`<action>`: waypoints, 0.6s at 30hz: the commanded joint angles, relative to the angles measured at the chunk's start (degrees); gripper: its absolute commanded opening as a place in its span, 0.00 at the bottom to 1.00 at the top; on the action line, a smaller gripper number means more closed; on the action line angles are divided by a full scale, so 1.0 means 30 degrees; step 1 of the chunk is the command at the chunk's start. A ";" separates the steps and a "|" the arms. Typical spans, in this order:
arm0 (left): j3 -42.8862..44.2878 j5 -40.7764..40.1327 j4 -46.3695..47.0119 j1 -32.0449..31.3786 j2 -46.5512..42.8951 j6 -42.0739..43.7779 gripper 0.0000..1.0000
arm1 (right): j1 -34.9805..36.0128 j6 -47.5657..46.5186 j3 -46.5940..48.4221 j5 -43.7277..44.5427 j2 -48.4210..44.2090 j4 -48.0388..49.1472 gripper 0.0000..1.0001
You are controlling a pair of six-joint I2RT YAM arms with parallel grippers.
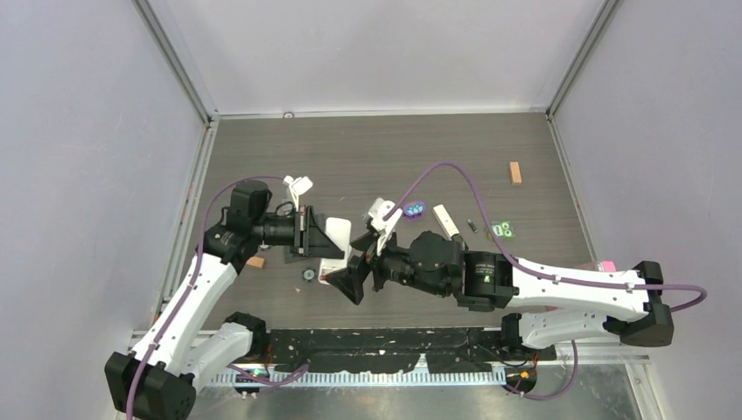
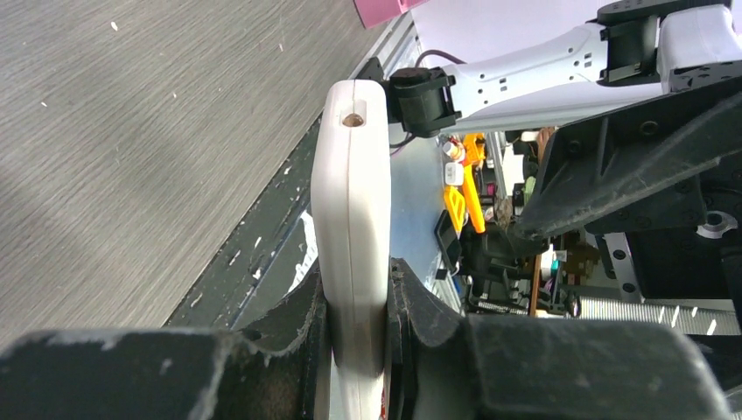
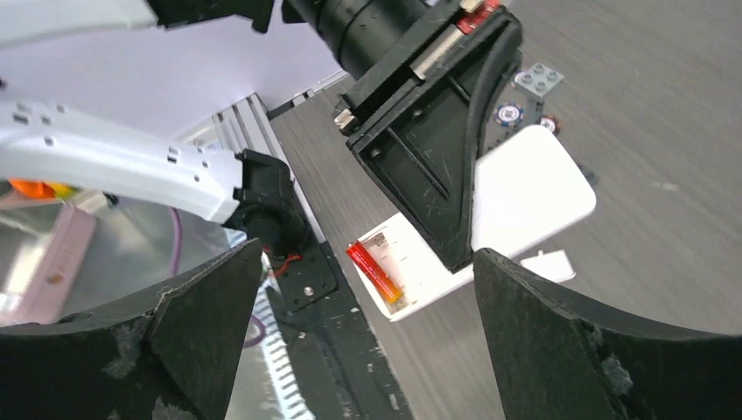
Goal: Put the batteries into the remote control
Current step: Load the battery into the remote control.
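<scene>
My left gripper [image 1: 325, 238] [image 2: 354, 284] is shut on a wide white remote [image 2: 350, 192] [image 3: 525, 188] and holds it on edge high above the table. The remote's open battery bay faces my right gripper. A reddish-orange battery [image 3: 376, 273] lies in the bay. My right gripper [image 1: 353, 282] [image 3: 367, 341] is open and empty, close in front of that bay. A narrow white bar-shaped remote [image 1: 444, 220] lies on the table beyond my right arm, with a tiny dark cell [image 1: 472, 225] beside it. A blue-purple item [image 1: 415, 209] lies near it.
A small white cover piece [image 3: 547, 265] lies on the table by the held remote. A grey brick [image 3: 542, 79] and a blue disc [image 3: 507, 114] lie behind it. A green item [image 1: 501, 229], an orange block [image 1: 515, 172] and a brown block [image 1: 255, 262] lie around.
</scene>
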 commanded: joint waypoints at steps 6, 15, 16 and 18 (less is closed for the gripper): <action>-0.0016 0.0050 0.3572 -0.0022 -0.0618 -0.2778 0.00 | -0.1007 0.9038 0.1582 -0.0101 0.0059 -0.4086 0.95; -0.0531 0.0096 0.5213 -0.0039 -0.1216 -0.4678 0.00 | -0.1978 1.2919 -0.0176 -0.1388 0.0295 -0.2617 0.95; -0.0570 0.0127 0.5362 -0.0022 -0.1215 -0.4866 0.00 | -0.2088 1.3394 -0.0637 -0.1768 0.0235 -0.1998 0.95; -0.0629 0.0166 0.5695 -0.0037 -0.1210 -0.5232 0.00 | -0.2442 1.3937 -0.1171 -0.2427 0.0271 -0.1136 0.95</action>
